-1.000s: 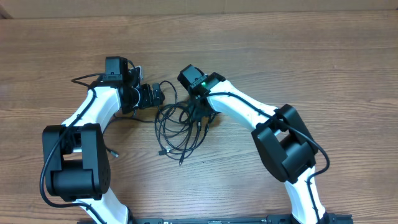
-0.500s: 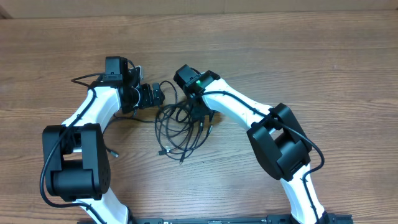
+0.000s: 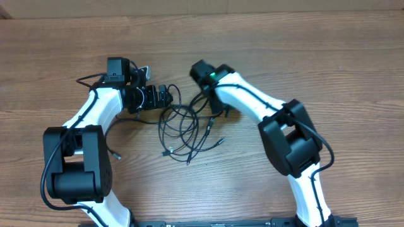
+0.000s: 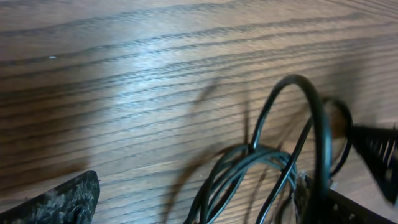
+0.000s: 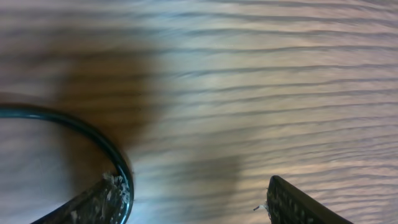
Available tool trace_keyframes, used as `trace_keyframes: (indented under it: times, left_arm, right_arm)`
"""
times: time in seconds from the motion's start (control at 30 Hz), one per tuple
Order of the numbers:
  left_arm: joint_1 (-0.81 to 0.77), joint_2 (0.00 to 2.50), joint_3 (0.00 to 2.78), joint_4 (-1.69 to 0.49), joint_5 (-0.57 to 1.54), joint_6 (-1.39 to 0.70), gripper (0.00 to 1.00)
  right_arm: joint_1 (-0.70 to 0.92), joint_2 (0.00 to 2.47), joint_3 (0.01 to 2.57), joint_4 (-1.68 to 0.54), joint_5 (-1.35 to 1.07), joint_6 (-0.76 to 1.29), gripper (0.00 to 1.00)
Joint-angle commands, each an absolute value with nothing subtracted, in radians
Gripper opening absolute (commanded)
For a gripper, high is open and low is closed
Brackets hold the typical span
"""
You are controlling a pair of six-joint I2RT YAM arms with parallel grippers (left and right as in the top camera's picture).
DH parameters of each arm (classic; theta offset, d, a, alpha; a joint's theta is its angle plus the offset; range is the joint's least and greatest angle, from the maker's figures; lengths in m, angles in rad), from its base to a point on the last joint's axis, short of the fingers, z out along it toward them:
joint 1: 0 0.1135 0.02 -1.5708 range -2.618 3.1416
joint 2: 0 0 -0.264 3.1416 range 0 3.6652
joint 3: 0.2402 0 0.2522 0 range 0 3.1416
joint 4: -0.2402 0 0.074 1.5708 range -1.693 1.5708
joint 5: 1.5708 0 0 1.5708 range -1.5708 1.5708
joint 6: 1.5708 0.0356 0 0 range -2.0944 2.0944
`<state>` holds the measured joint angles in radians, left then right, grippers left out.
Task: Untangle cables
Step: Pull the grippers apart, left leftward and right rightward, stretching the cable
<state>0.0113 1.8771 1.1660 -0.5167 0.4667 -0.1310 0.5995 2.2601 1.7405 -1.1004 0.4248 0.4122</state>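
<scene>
- the cables (image 3: 186, 129) lie in one loose black tangle at the centre of the overhead frame, partly raised off the table (image 3: 315, 50), between the two grippers.
- loops overlap in the middle; free tails with plug ends (image 3: 166, 153) trail toward the lower centre, clear of the crossings.
- left gripper (image 3: 163, 98) sits at the tangle's upper left edge, jaws spread wide; in its wrist view tall loops stand in the gap between the fingers (image 4: 62, 202), nothing pinched.
- right gripper (image 3: 216, 112) is at the upper right edge, low over the wood, jaws parted with bare table between them. one strand curves past the inner side of the lower-left finger in its wrist view, touching or just beside it, not clamped.
- handling, as i judge it: very light, limp, thin cord with a smooth jacket. it will likely slip through the pads unless squeezed fully, and a pulled strand will drag its neighbours.
- the best hold looks to be a single outer strand, or a tail just behind its plug. the crossed middle would catch two or three cords together.
- risk: with loops standing in the left gap, closing there may grab several at once.
</scene>
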Motion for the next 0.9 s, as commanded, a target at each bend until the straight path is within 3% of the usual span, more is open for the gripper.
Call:
trace_keyframes:
  times: [0.0, 0.5, 0.7, 0.87]
  left_arm:
    - [0.013, 1.889, 1.187, -0.516, 0.5, -0.089, 1.0]
    - [0.013, 1.888, 1.187, -0.527, 0.366, -0.147, 0.99]
    - [-0.003, 1.889, 1.187, -0.515, 0.555, -0.114, 1.0]
    - [-0.078, 1.89, 1.187, -0.496, 0.554, -0.116, 0.99]
  right_arm:
    - [0.51, 2.3, 1.734, -1.107, 0.372, 0.45, 0.76]
    - [0.292, 2.3, 1.628, -1.142, 0.278, 0.532, 0.81]
    - [0.279, 2.3, 1.553, -1.098, 0.231, 0.53, 0.85]
    - [0.288, 2.3, 1.517, -1.059, 0.166, 0.524, 0.86]
